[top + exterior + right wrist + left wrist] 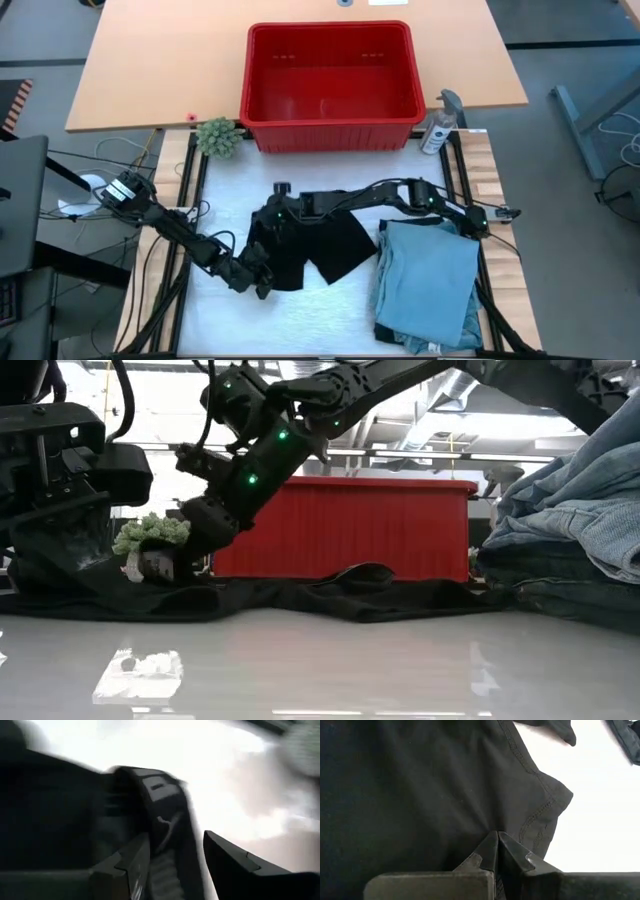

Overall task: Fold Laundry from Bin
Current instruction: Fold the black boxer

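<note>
A small black garment (335, 245) lies spread on the white mat in the middle of the table. My left gripper (262, 285) is at its near left part, shut on the cloth. My right gripper (268, 215) reaches across from the right and hovers low over the garment's far left part. It is open, and the elastic waistband (160, 825) runs between its fingers. The red bin (330, 128) stands behind the mat and shows only its bare floor. A folded pile of light blue laundry (430, 285) rests on the mat's right side. My left gripper pinches a small pucker of the black cloth (492, 827) between its two fingertips, a short way in from a stitched hem (540, 815). The fingers slant down from the table's left. The cloth lies on the mat; one layer or several, I cannot tell. My right gripper has the waistband close by one finger (132, 865); the blur hides whether they touch.
A green plant ball (217, 137) sits by the bin's left corner and a spray bottle (440, 125) by its right corner. The blue pile (580, 490) rises high at the right. Bare white mat (330, 315) lies in front of the black garment.
</note>
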